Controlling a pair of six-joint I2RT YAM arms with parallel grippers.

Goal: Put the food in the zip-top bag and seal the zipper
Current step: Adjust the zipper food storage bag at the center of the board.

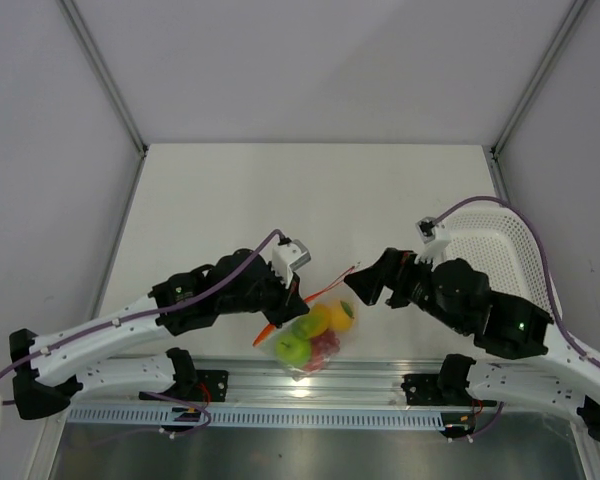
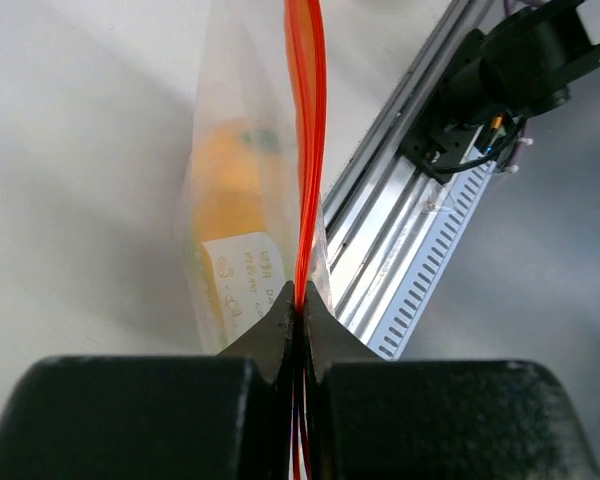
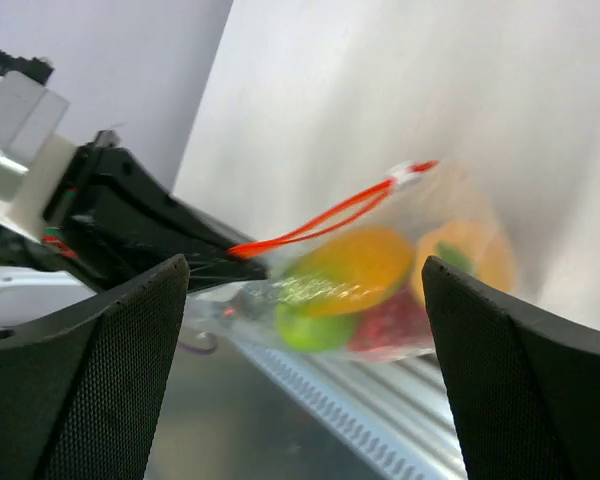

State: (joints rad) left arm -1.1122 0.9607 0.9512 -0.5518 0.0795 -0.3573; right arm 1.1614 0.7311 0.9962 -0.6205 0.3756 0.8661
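Clear zip-top bag (image 2: 230,90) holds food (image 3: 355,265); left end effector (image 2: 300,318) pinches zipper (image 2: 305,150), right end effector (image 1: 365,278) released.

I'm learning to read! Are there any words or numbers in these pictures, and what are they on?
White label on the zip-top bag: a few dark lines of writing, too blurred to read.
No other words, numbers or signs can be read.

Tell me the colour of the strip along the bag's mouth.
Orange-red strip, shown best in the left wrist view, pinched by the left gripper.
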